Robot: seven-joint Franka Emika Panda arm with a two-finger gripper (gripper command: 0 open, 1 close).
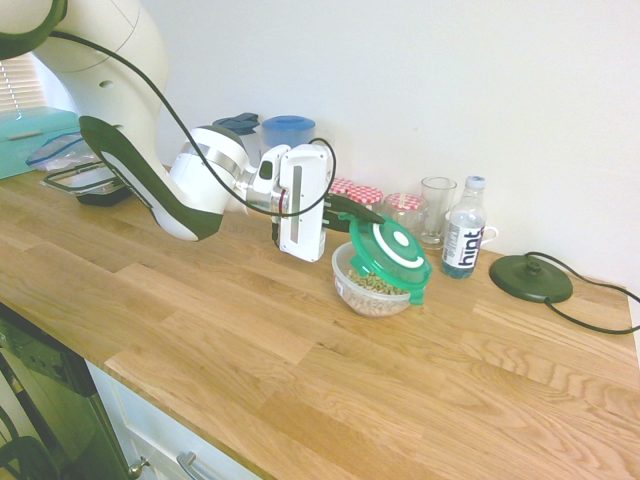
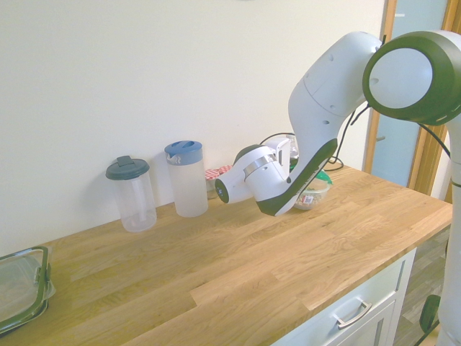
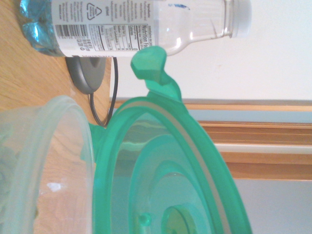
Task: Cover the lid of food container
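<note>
On the wooden tabletop [image 1: 310, 370], the clear plastic bowl of cereal [image 1: 370, 293] sits beneath the tilted green lid [image 1: 396, 252]. The claw [image 1: 352, 212] is clamped on the lid's edge. Thin, light, probably slippery, the lid should flex slightly; its rim offers the surest hold.

I see the lid [image 1: 395, 254] as smooth, glossy, translucent green plastic; the food container [image 1: 370, 298] is clear, slightly cloudy plastic; the countertop [image 1: 230, 290] reads as satin-smooth striped wood; the bottle [image 1: 464, 232] is clear, shiny plastic; the drawer handle [image 2: 354, 315] looks like metal.
</note>
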